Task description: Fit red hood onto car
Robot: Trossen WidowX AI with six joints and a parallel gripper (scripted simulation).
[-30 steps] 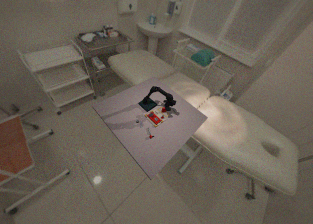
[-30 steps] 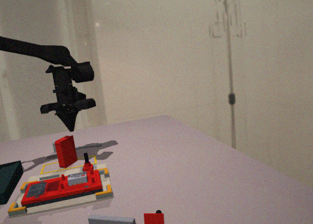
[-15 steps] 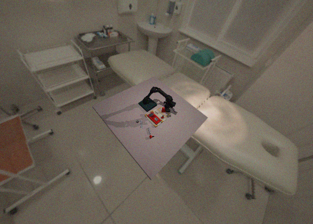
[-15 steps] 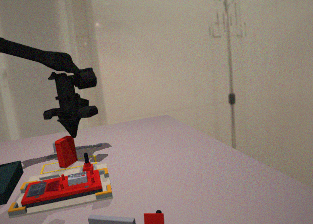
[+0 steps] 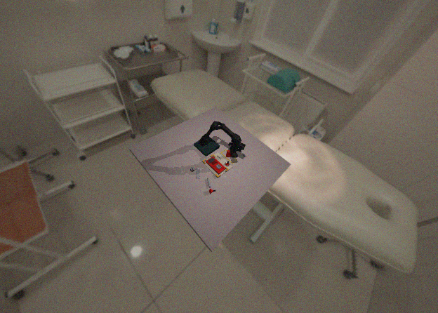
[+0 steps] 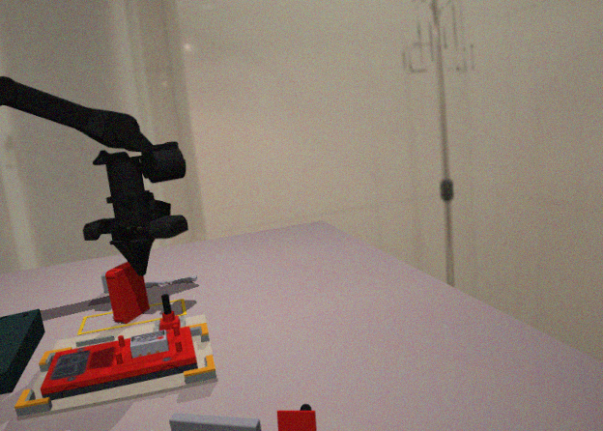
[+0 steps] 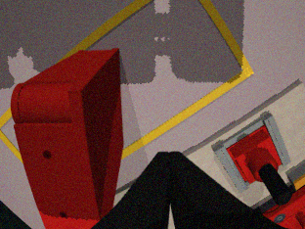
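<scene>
The red hood (image 6: pixel 127 292) (image 7: pixel 65 145) (image 5: pixel 228 154) stands on one edge on the table, inside a yellow marked rectangle (image 6: pixel 87 322) (image 7: pixel 248 67). My gripper (image 6: pixel 138 268) (image 7: pixel 168 161) (image 5: pixel 231 150) points down with its fingers pressed together and nothing between them. Its tip is at the hood's upper right edge. In front of it the red chassis (image 6: pixel 122 360) (image 5: pixel 215 164) lies in its white jig (image 6: pixel 122 394), with the grey engine block (image 6: pixel 148 339) on the deck and short red pegs (image 6: pixel 121 341) around it.
A black post on a red block (image 6: pixel 165 302) (image 7: pixel 274 180) rises at the jig's far corner, close to the hood. The arm's dark green base (image 6: pixel 16 341) is at the left. A grey part (image 6: pixel 214 422) and a small red part (image 6: pixel 296 420) (image 5: pixel 211 191) lie near the front.
</scene>
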